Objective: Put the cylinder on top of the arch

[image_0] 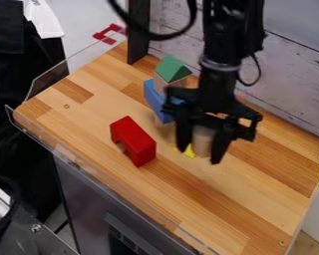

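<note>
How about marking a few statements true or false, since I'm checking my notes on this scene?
1. The tan cylindrical block already rests on the red arch-shaped block. False: it is at the black two-finger gripper, away from the arch.
2. The arch is on the wooden tabletop. True.
3. A green triangular block sits on a pale block. True.
4. The blue block touches the arch. False: there is a gap between them.

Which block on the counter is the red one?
The red arch-shaped block, left of the gripper in the picture. It sits apart from the others; its colour sets it off from the green triangular block and the blue block.
</note>
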Robot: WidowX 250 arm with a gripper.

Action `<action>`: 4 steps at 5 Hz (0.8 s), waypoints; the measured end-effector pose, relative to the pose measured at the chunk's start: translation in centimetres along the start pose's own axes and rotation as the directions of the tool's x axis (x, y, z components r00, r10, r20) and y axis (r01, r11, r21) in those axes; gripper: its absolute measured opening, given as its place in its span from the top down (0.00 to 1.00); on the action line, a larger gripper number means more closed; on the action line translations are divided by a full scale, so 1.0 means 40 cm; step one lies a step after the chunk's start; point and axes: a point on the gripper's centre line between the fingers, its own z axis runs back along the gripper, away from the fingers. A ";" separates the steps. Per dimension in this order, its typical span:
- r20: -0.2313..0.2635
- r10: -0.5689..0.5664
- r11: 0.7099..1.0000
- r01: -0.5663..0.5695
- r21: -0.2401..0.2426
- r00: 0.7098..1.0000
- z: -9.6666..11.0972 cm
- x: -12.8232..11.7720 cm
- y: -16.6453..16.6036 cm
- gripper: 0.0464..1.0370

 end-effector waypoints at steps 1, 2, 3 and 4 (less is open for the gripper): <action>-0.029 -0.106 0.993 0.107 0.048 0.994 0.025 -0.050 -0.002 0.48; -0.046 -0.110 0.991 0.113 0.075 0.993 0.021 -0.053 0.026 0.48; -0.042 -0.037 0.997 0.040 0.068 0.998 0.010 -0.035 0.088 0.48; -0.044 0.016 0.998 -0.013 0.062 0.999 -0.007 -0.010 0.150 0.48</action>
